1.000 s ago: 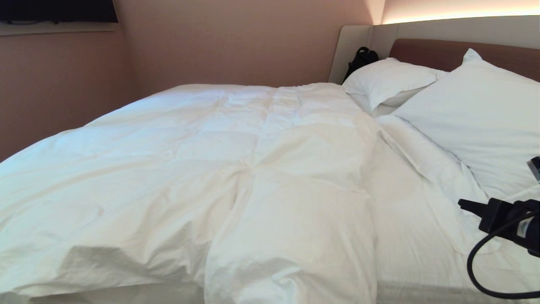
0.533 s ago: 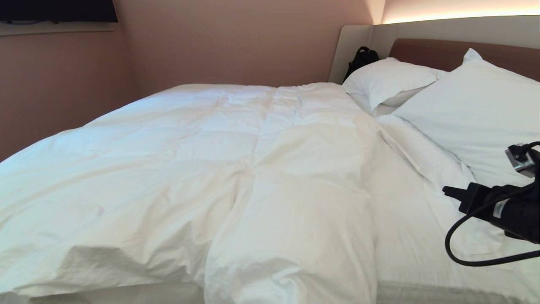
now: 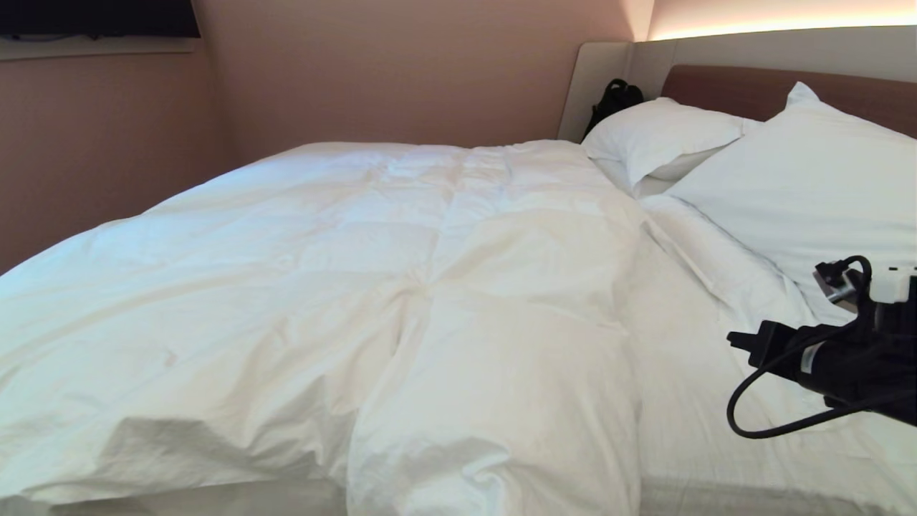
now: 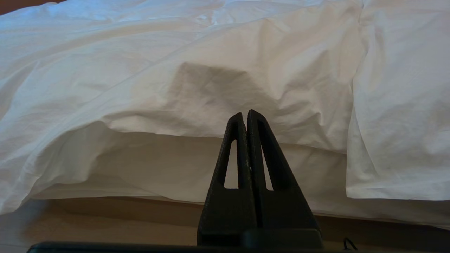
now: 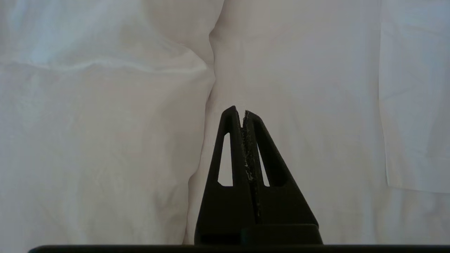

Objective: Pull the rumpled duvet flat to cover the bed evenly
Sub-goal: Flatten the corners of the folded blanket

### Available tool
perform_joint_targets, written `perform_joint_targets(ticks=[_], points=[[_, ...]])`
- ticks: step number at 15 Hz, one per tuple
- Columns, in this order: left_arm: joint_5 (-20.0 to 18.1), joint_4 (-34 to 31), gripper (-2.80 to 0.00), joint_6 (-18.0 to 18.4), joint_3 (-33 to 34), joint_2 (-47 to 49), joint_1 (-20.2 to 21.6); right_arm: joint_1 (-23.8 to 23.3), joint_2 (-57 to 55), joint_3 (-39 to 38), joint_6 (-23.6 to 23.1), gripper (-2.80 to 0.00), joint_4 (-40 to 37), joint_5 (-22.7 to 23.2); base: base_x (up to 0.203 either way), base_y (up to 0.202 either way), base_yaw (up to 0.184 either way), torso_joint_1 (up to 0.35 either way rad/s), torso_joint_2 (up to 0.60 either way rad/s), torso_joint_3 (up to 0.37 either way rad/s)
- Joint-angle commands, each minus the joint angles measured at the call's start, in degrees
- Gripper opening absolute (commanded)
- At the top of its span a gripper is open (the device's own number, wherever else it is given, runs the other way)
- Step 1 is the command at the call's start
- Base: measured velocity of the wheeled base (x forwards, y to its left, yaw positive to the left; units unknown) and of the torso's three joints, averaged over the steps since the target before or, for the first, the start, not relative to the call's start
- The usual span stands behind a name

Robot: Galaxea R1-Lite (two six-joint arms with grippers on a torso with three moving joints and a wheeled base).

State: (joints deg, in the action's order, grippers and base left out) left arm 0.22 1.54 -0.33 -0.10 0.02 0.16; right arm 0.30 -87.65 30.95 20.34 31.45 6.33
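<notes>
Wide low bed (image 3: 781, 89) with a brown headboard panel in a beige padded surround, seen from its near side. The thick, puffy white quilted duvet (image 3: 401, 287) lies over most of the mattress, wrinkled, with a deep fold running down its middle toward the near edge, where a bulky lobe hangs over. In the left wrist view the duvet's near edge (image 4: 175, 105) lifts off the thin white sheet beneath it, above the taupe base. Two white rectangular pillows lean at the headboard: the far pillow (image 3: 659, 136) and the near pillow (image 3: 809, 208). A black bag (image 3: 612, 100) sits in the corner beside the far pillow.

The right end effector (image 3: 738, 338), black and wedge-shaped, reaches in from the right edge above the bare white sheet beside the duvet, just below the near pillow; its fingers (image 5: 230, 140) are pressed together and hold nothing. A black cable (image 3: 745, 423) loops beneath it. The left end effector (image 4: 245, 114) hangs low before the bed's near edge, fingers closed together and empty, apart from the duvet.
</notes>
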Motion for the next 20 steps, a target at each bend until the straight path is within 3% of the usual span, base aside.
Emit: perform_joint_targets(ticks=[1,20], points=[[0.04,0.05,-2.80,-0.02,0.01,-0.02,0.02,0.05,-2.24,0.07,0.23,-2.80,0.28,0.09,0.000,0.000,0.000,0.000,0.00,0.000],[0.04,0.05,-2.80,-0.02,0.01,-0.02,0.02,0.05,-8.15,0.43,0.32,-2.80,3.53,0.00,0.000,0.000,0.000,0.000,0.00,0.000]])
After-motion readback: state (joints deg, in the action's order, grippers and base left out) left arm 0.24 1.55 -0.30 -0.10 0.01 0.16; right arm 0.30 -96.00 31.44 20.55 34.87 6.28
